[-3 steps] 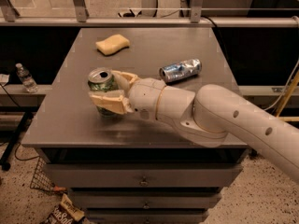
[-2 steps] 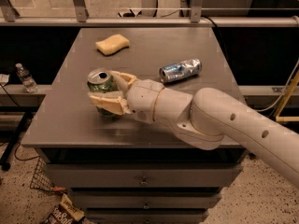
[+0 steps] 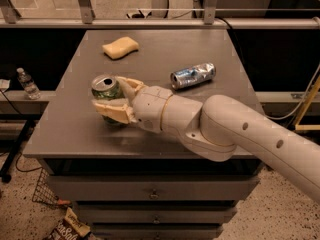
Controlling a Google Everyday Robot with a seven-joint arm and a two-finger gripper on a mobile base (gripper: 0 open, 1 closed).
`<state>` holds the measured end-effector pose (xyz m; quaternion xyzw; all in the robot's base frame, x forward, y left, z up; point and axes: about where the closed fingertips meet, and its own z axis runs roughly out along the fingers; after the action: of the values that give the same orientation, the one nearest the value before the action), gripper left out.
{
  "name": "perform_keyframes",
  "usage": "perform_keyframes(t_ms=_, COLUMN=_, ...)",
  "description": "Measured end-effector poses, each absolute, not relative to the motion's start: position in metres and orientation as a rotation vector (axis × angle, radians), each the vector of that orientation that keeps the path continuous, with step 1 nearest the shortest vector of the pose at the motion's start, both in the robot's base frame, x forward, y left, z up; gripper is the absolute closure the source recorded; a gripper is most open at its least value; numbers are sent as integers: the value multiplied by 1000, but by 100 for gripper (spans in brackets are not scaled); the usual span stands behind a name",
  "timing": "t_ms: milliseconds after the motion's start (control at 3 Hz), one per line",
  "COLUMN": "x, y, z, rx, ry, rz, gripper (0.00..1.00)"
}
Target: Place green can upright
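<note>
Presently the green can (image 3: 104, 85), a slightly dented aluminium drink can with a mottled green-and-white label and a silver pull-tab top, is seen at about 9 o'clock from the centre of the flat grey metal table (image 3: 165, 49), near its left edge. It is bracketed by the cream two-finger gripper (image 3: 107, 96), which is presented sideways from 3 o'clock at the end of the thick white arm (image 3: 225, 129). One of its fingers (image 3: 129, 86) is laid along the far side of the can and the other along the near side. Both appear close to the label, but the gripper is judged to be opening and no longer clamped on the can. The can's long axis is close to vertical, with the silver top turned upward, and so lies across the level line of the fingers. Whether the base is fully seated on the table cannot be told, since it is hidden by the near finger. The placing is judged nearly complete. What remains calls for the fingers to be parted further and drawn back toward 3 o'clock, so that the can is neither dragged nor tipped. A topple is to be feared if the base is not flat at release. A yellow rectangular sponge (image 3: 120, 47) lies at 11 o'clock and a crushed silver-blue can (image 3: 193, 75) on its side at 2 o'clock, both well apart from the gripper.
</note>
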<state>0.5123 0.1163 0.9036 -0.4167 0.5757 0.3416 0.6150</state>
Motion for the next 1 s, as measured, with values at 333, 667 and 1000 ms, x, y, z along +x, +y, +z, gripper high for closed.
perform_keyframes(t_ms=333, x=511, y=118, z=904, rx=-963, ry=1324, rz=789, gripper=59)
perform_keyframes(t_ms=667, x=511, y=120, z=905, rx=-966, ry=1322, rz=790, gripper=35)
perform_keyframes(t_ms=1000, x=510, y=122, z=906, rx=-969, ry=1320, rz=792, gripper=12)
